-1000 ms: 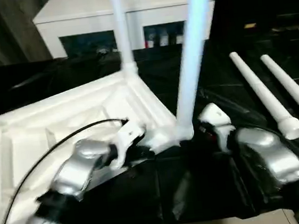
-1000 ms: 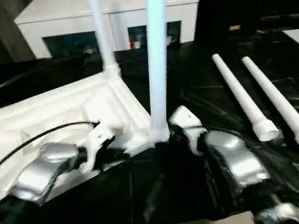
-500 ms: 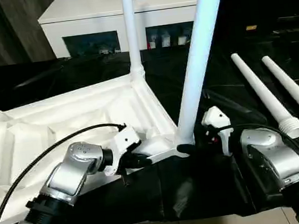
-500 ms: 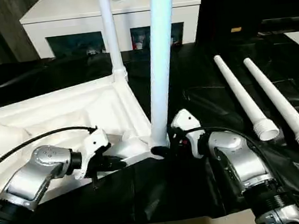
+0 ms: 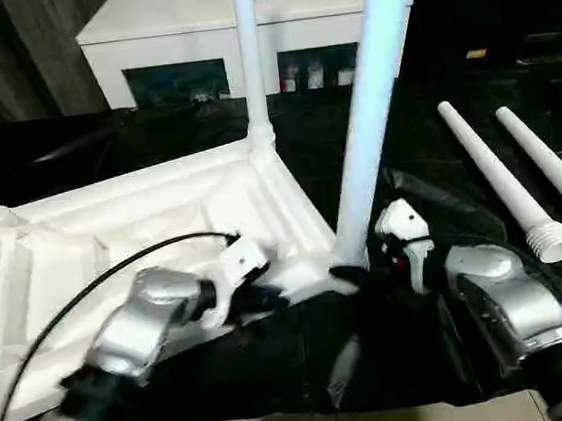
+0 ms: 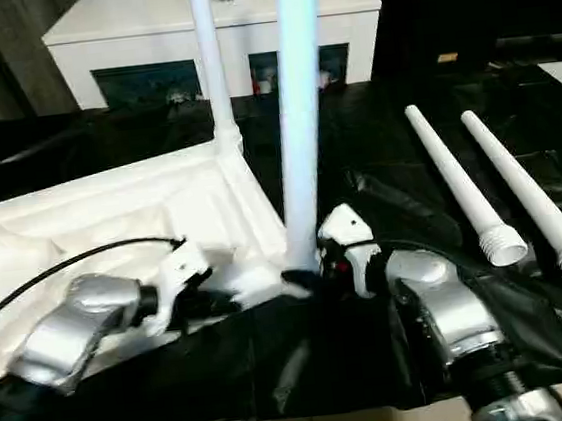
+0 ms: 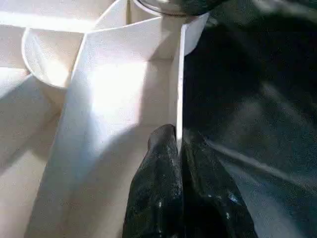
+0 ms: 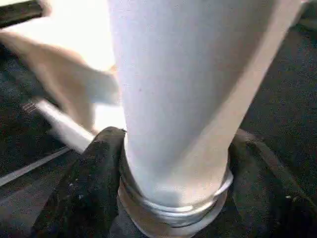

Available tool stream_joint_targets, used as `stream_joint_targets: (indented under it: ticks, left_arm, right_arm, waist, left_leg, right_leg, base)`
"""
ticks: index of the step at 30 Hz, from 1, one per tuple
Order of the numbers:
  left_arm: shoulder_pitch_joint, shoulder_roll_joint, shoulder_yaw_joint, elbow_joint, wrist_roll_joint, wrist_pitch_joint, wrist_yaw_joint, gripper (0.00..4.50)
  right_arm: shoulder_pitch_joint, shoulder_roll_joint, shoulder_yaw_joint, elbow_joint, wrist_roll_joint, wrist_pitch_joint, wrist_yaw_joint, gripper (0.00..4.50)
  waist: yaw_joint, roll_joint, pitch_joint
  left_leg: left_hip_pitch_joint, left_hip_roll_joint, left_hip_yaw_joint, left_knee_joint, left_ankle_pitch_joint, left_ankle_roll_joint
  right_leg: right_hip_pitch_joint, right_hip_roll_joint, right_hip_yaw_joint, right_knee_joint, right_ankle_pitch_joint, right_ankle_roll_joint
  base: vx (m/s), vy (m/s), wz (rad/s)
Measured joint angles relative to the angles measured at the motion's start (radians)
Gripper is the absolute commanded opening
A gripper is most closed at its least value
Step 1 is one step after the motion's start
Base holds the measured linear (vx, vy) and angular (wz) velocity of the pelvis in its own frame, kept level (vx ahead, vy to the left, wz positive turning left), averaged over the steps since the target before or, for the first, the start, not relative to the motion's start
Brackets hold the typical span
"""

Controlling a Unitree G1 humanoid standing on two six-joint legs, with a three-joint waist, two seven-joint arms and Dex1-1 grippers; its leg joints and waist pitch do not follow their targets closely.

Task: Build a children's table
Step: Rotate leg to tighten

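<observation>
The right claw (image 8: 173, 208) has narrowed around the near leg's (image 5: 368, 131) base, gripping it.

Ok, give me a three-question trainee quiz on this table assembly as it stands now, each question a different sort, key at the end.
1. How many legs stand upright in the white table top, and how many lie loose on the black work table?
2. True or false: the left gripper is pinched on a thin wall of the top near the corner socket.
3. The right gripper has its fingers: A) around the near leg at its base, B) on a loose leg, C) on the cabinet.

Key: 1. Two upright, two loose. 2. True. 3. A.
</observation>
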Motion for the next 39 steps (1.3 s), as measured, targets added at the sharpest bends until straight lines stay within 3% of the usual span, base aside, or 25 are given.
stream_joint_targets:
  ticks: [8,11,16,21,22,25,26,33,36,39]
  left_arm:
    - [-0.046,-0.076,-0.001,0.075,0.022,-0.003,0.081,0.00]
    - [-0.051,-0.084,-0.003,0.087,0.023,-0.016,0.080,0.00]
    - [-0.051,-0.085,-0.005,0.093,0.025,-0.032,0.080,0.00]
    - [-0.066,-0.106,-0.003,0.152,0.055,-0.126,0.125,0.00]
    - [-0.074,-0.115,0.005,0.174,0.055,-0.149,0.138,0.27]
    - [-0.077,-0.153,0.070,0.196,0.024,-0.198,0.194,0.44]
    - [-0.082,-0.161,0.080,0.186,0.013,-0.210,0.203,0.68]
    - [-0.123,-0.182,0.185,0.163,-0.016,-0.307,0.332,1.30]
    - [-0.135,-0.149,0.249,0.161,0.001,-0.321,0.442,1.54]
    - [-0.133,-0.060,0.330,0.153,0.023,-0.277,0.538,1.66]
  right_arm:
    - [0.000,0.070,-0.040,0.000,-0.029,0.045,-0.178,2.67]
    - [0.002,0.079,-0.044,-0.001,-0.032,0.046,-0.183,3.37]
    - [0.019,0.086,-0.053,-0.021,-0.025,0.046,-0.204,3.76]
    - [0.029,0.077,-0.060,-0.041,-0.036,0.046,-0.224,3.76]
    - [0.036,0.066,-0.063,-0.051,-0.035,0.046,-0.220,3.83]
    - [0.074,0.043,-0.081,-0.087,-0.026,0.046,-0.205,3.85]
    - [0.081,0.039,-0.086,-0.089,-0.020,0.046,-0.205,3.85]
    - [0.141,0.001,-0.163,-0.160,0.018,0.054,-0.205,3.85]
    - [0.169,-0.011,-0.157,-0.200,0.046,0.072,-0.160,3.85]
    - [0.214,-0.035,-0.110,-0.281,0.079,0.096,-0.077,3.85]
  waist:
    - [-0.001,0.002,0.000]
    - [0.000,0.003,-0.001]
    - [-0.001,0.004,-0.001]
    - [0.000,0.005,-0.001]
    - [0.001,0.005,0.000]
    - [0.000,0.001,0.003]
    - [0.001,-0.001,0.004]
    - [-0.004,0.000,0.004]
    - [-0.006,0.001,0.004]
    - [-0.007,0.002,0.004]
  left_leg:
    - [0.000,-0.001,0.000,0.000,0.000,0.000]
    - [-0.001,-0.001,0.000,0.000,0.000,0.000]
    - [-0.002,-0.001,0.000,0.000,0.000,0.000]
    - [-0.002,-0.001,0.000,0.000,0.000,0.000]
    - [-0.003,-0.001,0.000,0.000,0.000,0.000]
    - [-0.006,0.000,-0.001,0.000,0.001,0.000]
    - [-0.006,0.000,-0.001,0.000,0.001,-0.001]
    - [-0.007,0.001,-0.001,-0.001,0.003,0.004]
    - [-0.008,0.003,-0.001,-0.001,0.004,0.007]
    - [-0.007,0.007,-0.001,-0.001,0.003,0.005]
  right_leg:
    - [0.001,0.000,0.002,0.000,-0.002,0.005]
    - [0.001,0.000,0.001,0.000,-0.002,0.005]
    - [0.001,0.000,0.002,0.000,-0.001,0.005]
    - [0.001,-0.001,0.002,0.000,-0.003,0.007]
    - [0.001,-0.001,0.002,0.000,-0.003,0.007]
    - [-0.001,0.000,0.000,0.000,-0.001,0.006]
    - [-0.001,0.000,0.000,0.000,0.000,0.004]
    - [-0.002,0.000,-0.001,-0.001,-0.002,0.007]
    - [-0.003,0.002,-0.002,-0.001,-0.003,0.008]
    - [-0.003,0.005,-0.003,-0.001,-0.003,0.008]
  base:
    - [0.000,0.000,0.00]
    - [0.000,0.000,0.00]
    - [0.000,0.000,0.00]
    - [0.000,0.000,0.00]
    - [0.000,0.000,0.00]
    - [0.000,0.000,0.00]
    - [0.000,0.000,0.00]
    - [0.000,0.000,0.00]
    - [0.000,0.000,0.00]
    - [0.000,0.000,0.00]
